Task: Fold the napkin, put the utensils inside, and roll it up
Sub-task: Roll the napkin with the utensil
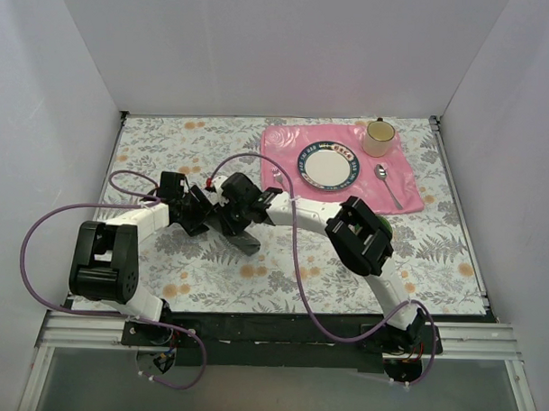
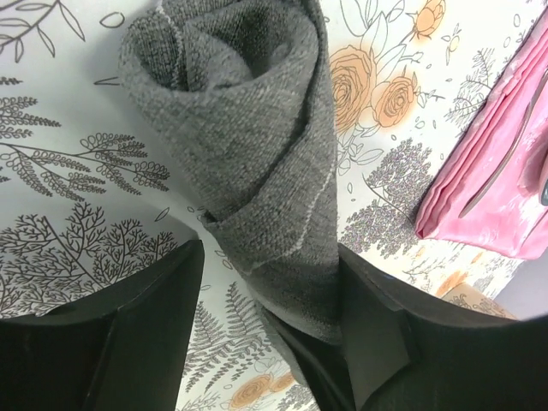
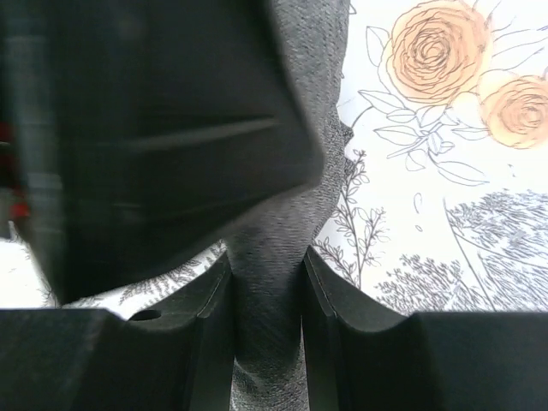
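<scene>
From above, the left gripper (image 1: 198, 212) and right gripper (image 1: 229, 210) hid most of the napkin (image 1: 248, 245). The left wrist view cut off the roll's top and the pink placemat (image 2: 505, 205) at its right edge. A dark blur filled the right wrist view's upper left.

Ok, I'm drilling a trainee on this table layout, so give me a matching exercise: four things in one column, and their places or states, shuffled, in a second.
Things:
1. napkin
2. plate
3. cup
4. spoon

Places or states:
A. at the far right corner of the pink mat
B. rolled up, on the floral tablecloth
C. on the mat, right of the plate
D. around the middle of the mat

Pairs: 1-B; 2-D; 3-A; 4-C.
</scene>
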Available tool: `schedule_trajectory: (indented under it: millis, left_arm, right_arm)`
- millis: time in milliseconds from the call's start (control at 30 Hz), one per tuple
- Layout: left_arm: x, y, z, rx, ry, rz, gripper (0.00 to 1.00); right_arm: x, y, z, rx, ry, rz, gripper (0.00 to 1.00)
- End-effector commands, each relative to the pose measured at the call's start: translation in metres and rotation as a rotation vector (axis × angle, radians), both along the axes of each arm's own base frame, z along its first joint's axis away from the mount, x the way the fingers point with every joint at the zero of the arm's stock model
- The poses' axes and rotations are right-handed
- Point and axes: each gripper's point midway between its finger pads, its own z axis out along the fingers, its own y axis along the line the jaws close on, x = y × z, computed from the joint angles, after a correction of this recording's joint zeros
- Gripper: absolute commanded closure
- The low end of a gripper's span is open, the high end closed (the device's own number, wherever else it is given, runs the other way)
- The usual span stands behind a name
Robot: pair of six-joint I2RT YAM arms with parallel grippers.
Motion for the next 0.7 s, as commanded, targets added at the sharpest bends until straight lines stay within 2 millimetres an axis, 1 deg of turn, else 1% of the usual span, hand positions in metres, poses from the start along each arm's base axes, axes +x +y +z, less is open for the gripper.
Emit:
schedule_trajectory:
  millis: [0, 67, 167, 233, 267, 300, 400, 433, 467, 500, 533, 567, 600, 633, 667]
  left_arm:
    - [-0.017, 0.015, -0.009, 0.08, 0.054, -0.004, 0.39]
    - [-0.019, 0.013, -0.013, 0.069, 0.062, -0.008, 0.39]
    - [-0.018, 0.009, -0.015, 0.052, 0.07, -0.007, 0.39]
    - [-0.016, 0.008, -0.016, 0.053, 0.066, -0.007, 0.39]
    - [-0.016, 0.008, -0.018, 0.056, 0.074, -0.007, 0.39]
    - [-0.014, 0.007, -0.019, 0.057, 0.074, -0.01, 0.4]
    - [-0.011, 0.004, -0.021, 0.051, 0.073, -0.013, 0.41]
    - [-0.011, 0.004, -0.022, 0.054, 0.075, -0.011, 0.42]
    - [-0.01, 0.005, -0.023, 0.063, 0.075, -0.011, 0.43]
    - [-0.011, 0.006, -0.026, 0.068, 0.083, -0.01, 0.44]
    - [-0.012, 0.007, -0.027, 0.074, 0.084, -0.014, 0.45]
    - [-0.013, 0.008, -0.028, 0.08, 0.084, -0.012, 0.48]
    - [-0.013, 0.009, -0.027, 0.083, 0.077, -0.012, 0.5]
    - [-0.016, 0.01, -0.029, 0.087, 0.079, -0.013, 0.52]
    - [-0.017, 0.01, -0.03, 0.089, 0.078, -0.014, 0.56]
  right_arm:
    - [-0.014, 0.007, 0.008, 0.197, 0.22, 0.07, 0.69]
    - [-0.018, 0.007, 0.01, 0.237, 0.268, 0.091, 0.69]
    - [-0.018, 0.008, 0.012, 0.266, 0.307, 0.105, 0.7]
    - [-0.016, 0.009, 0.014, 0.296, 0.338, 0.105, 0.7]
    - [-0.022, 0.009, 0.016, 0.32, 0.379, 0.128, 0.7]
    - [-0.018, 0.01, 0.017, 0.35, 0.388, 0.133, 0.7]
    - [-0.023, 0.009, 0.016, 0.368, 0.461, 0.141, 0.7]
    - [-0.02, 0.014, 0.022, 0.407, 0.457, 0.148, 0.7]
    - [-0.024, 0.015, 0.026, 0.431, 0.489, 0.165, 0.71]
    - [-0.023, 0.011, 0.022, 0.443, 0.516, 0.157, 0.71]
    - [-0.02, 0.014, 0.028, 0.479, 0.535, 0.15, 0.7]
    - [-0.021, 0.012, 0.028, 0.493, 0.567, 0.16, 0.7]
    - [-0.021, 0.011, 0.024, 0.494, 0.586, 0.157, 0.7]
    - [-0.02, 0.012, 0.024, 0.501, 0.596, 0.156, 0.7]
    - [-0.021, 0.011, 0.021, 0.494, 0.609, 0.148, 0.69]
